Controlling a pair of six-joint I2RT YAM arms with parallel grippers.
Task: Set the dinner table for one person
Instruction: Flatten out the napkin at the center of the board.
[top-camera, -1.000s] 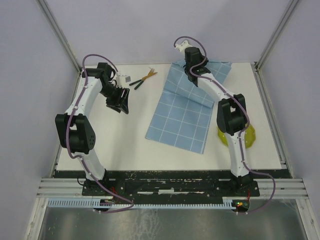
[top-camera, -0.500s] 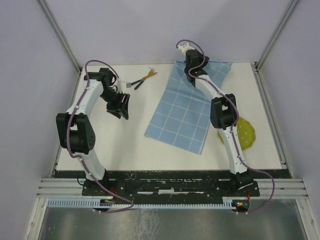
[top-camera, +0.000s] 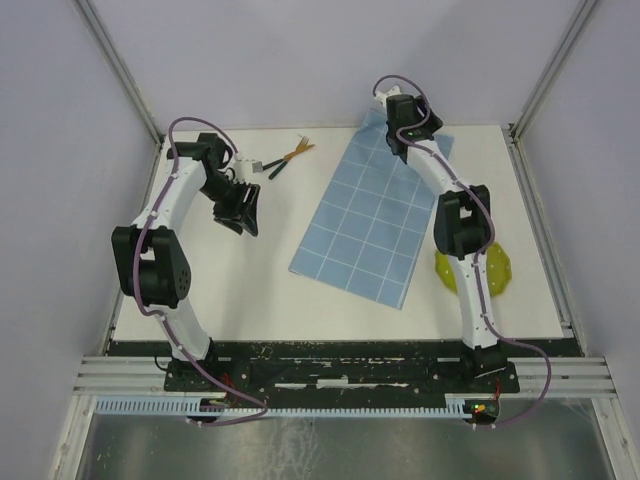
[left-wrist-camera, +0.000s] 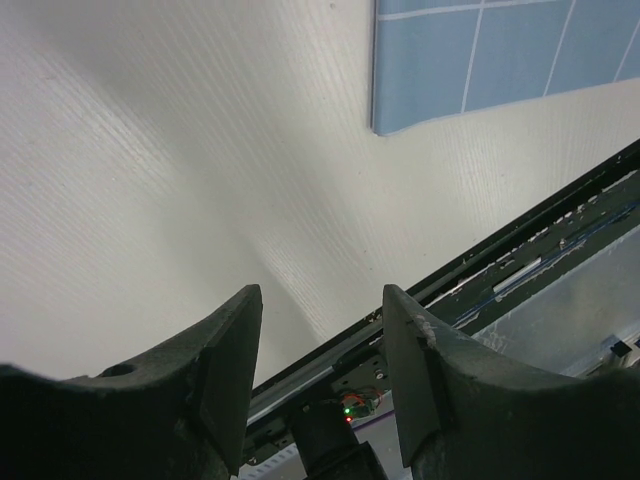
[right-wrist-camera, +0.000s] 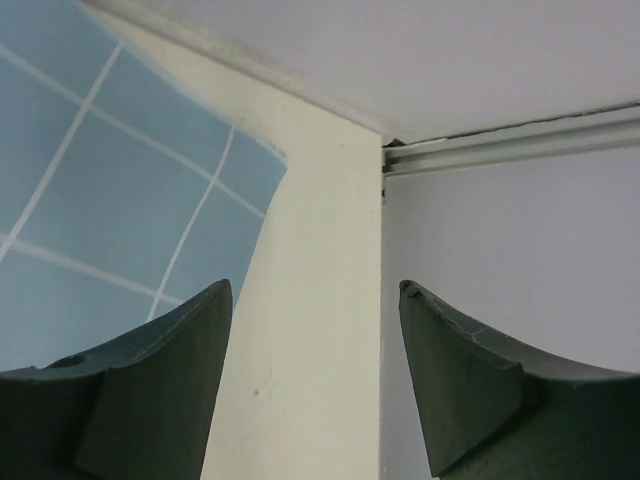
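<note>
While the right end effector (right-wrist-camera: 315, 290) hangs spread at the far corner of the cloth (top-camera: 365, 225), a low retreat could snag it. Left end effector (left-wrist-camera: 322, 300): spread, empty.

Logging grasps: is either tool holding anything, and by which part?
Nothing is held. The right tool stands open and empty above the far corner of the blue cloth; the left tool is open over the dinner table.

pale lilac walls (top-camera: 300, 60), aluminium corner posts (top-camera: 120, 70)
</note>
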